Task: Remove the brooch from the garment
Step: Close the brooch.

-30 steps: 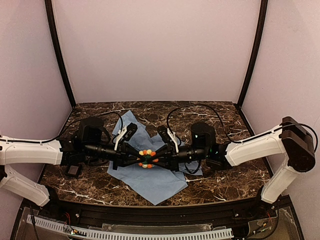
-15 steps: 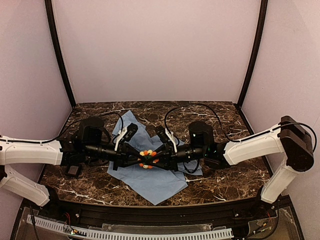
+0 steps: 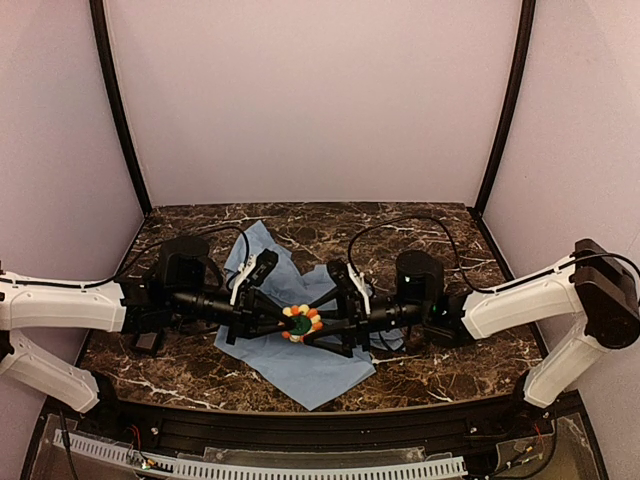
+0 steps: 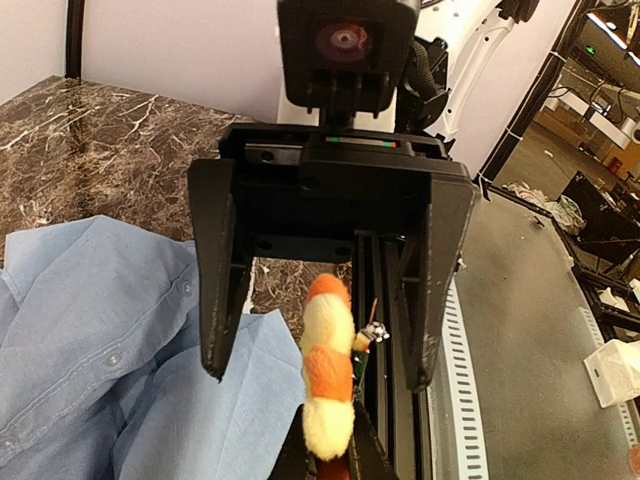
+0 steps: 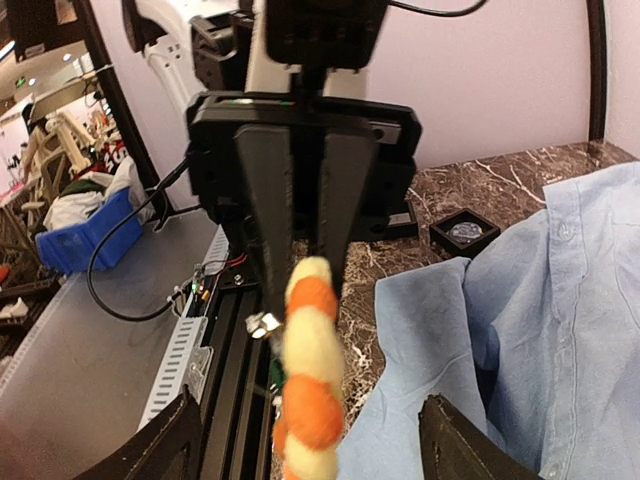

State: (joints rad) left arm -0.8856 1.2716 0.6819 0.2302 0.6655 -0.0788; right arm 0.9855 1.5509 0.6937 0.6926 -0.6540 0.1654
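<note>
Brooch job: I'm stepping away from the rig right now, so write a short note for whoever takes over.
Left gripper: shut on the brooch, held edge-on above the shirt.
Right gripper: open, facing the brooch, not touching it.
Shirt: crumpled on the table below.
Done: brooch gripped; its pin back shows bare, so it looks free of the fabric.
To do: lift it clear and set it down.

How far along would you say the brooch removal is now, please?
Done, apparently: the brooch looks free of the garment, its pin clasp bare. In hand: the left tool is shut on the brooch; the right tool stands open facing it. Left: probably carrying it clear of the garment and setting it down.
</note>
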